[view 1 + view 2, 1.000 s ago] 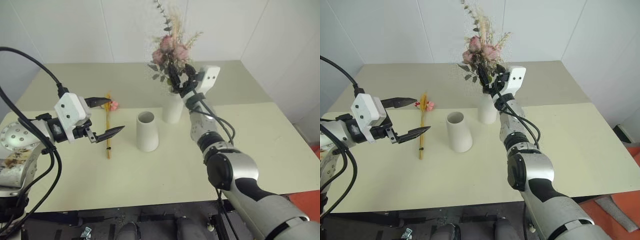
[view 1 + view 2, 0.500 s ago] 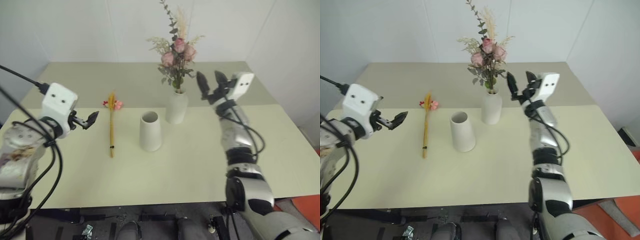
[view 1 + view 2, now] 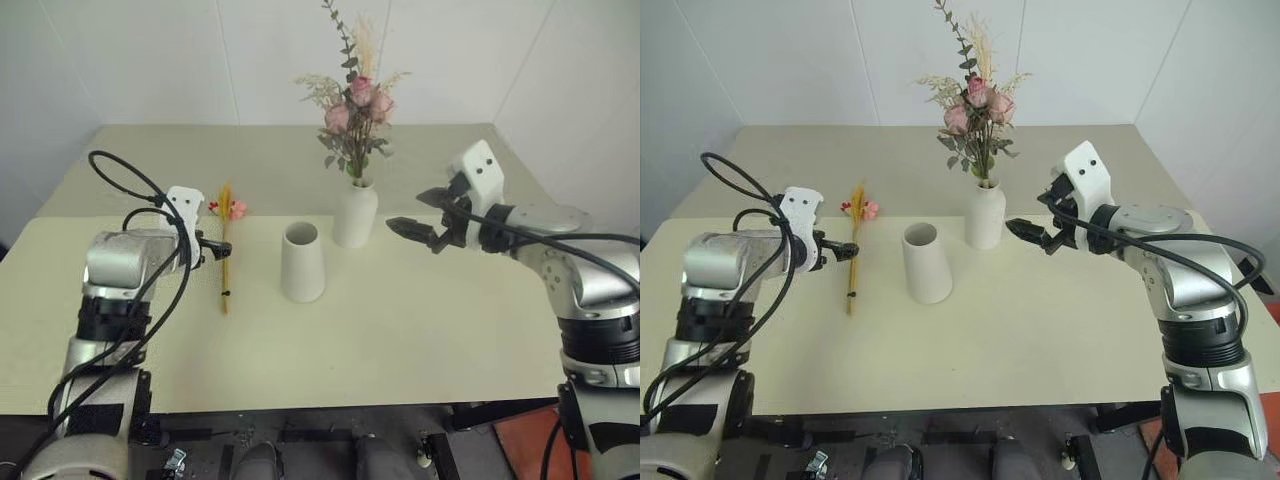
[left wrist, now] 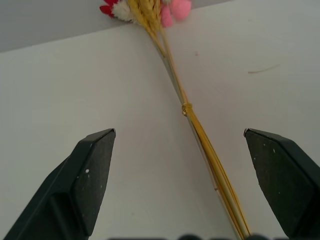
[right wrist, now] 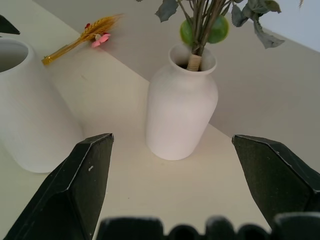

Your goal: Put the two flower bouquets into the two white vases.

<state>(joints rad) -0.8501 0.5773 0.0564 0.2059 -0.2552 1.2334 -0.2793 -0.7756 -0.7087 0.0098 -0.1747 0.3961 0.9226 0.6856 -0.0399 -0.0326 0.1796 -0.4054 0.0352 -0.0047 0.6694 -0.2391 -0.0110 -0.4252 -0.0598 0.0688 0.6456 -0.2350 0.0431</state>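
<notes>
On the pale table (image 3: pixel 400 330), toward its middle and nearer the far edge, the narrow-necked white vase (image 3: pixel 354 213) is standing upright and is holding the bunch of pink roses (image 3: pixel 356 105) with green sprigs; the stems are entering the neck, as the right wrist view is showing (image 5: pixel 194 61). Just beside it, toward the left edge and slightly nearer the front, the tapered cone vase (image 3: pixel 302 262) is standing upright with its wide mouth empty. The two vases are sitting close but apart.

Further toward the left edge, the slim wheat bunch (image 3: pixel 225 245) is lying flat, blossoms (image 3: pixel 228 209) pointing to the far edge, stalk ends to the front edge. A tie is wrapping the stalks midway (image 4: pixel 186 108).

Left gripper (image 3: pixel 213 248) is hovering just beside the wheat stalks, fingers spread wide and holding nothing; in its wrist view the stalks are running between the two fingers (image 4: pixel 92 172).

Right gripper (image 3: pixel 1032 232) is hanging above the table just right of the narrow-necked vase, fingers spread wide, empty, pointing toward it.
</notes>
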